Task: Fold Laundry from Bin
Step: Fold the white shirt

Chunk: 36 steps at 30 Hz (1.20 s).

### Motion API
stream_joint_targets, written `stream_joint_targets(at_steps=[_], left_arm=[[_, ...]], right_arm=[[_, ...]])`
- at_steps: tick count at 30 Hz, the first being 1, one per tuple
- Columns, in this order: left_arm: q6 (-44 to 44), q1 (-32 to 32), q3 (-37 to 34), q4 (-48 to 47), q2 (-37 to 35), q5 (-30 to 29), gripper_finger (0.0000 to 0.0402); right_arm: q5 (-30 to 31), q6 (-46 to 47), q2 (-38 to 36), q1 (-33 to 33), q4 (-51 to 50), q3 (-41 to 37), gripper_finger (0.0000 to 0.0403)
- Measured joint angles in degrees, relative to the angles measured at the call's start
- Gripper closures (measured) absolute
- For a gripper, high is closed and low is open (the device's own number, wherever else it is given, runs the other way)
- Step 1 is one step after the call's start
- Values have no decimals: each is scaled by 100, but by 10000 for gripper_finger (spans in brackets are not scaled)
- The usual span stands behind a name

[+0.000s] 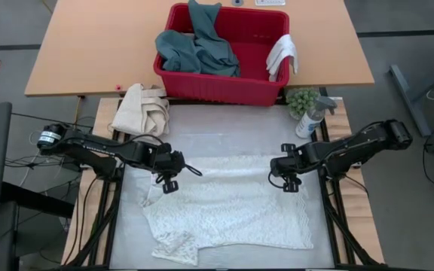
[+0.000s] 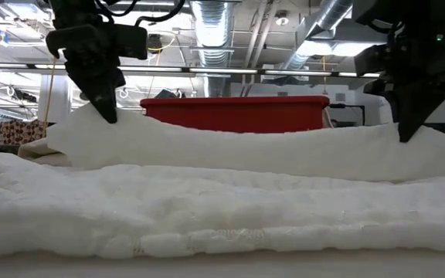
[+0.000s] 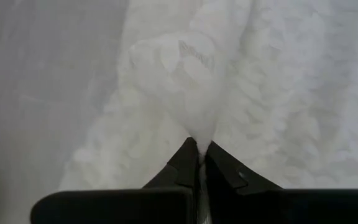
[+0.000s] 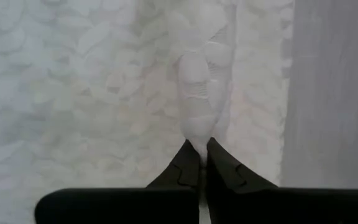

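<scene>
A white textured towel lies spread on the table's near half, and its near-left corner is folded over. My left gripper is shut on the towel's far-left corner and my right gripper on its far-right corner. In the low view the far edge stands up as a ridge between the left gripper and the right gripper. The red bin stands at the far side, with a teal-green garment inside and a small white cloth over its right rim. My left gripper pinches a bunched-up peak of the towel's far-left corner between its two fingers, coming steeply from above. The corner is raised off the table; the cloth falls away from it to the table. My right gripper pinches a narrow gathered fold at the towel's far-right corner between its two fingers, pointing steeply down. That corner is lifted a little, and the rest of the towel lies on the table.
A cream canvas bundle with loop handles lies at the far left beside the bin. A spray bottle and a small green plant stand at the far right. Bare table shows between the towel and the bin.
</scene>
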Motion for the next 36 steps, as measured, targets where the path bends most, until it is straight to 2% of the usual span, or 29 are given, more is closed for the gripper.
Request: stream_joint_targets(at_steps=[13,27,36], left_arm=[[-149,-133,-383,564,0,-29,401],[-102,-160,-557,717,0,-153,401],[222,-160,-557,648,0,232,395]], right_arm=[[9,2,35,76,158,-125,369],[20,-2,1375,290,184,-131,369],[16,0,1321,243,136,-105,351]])
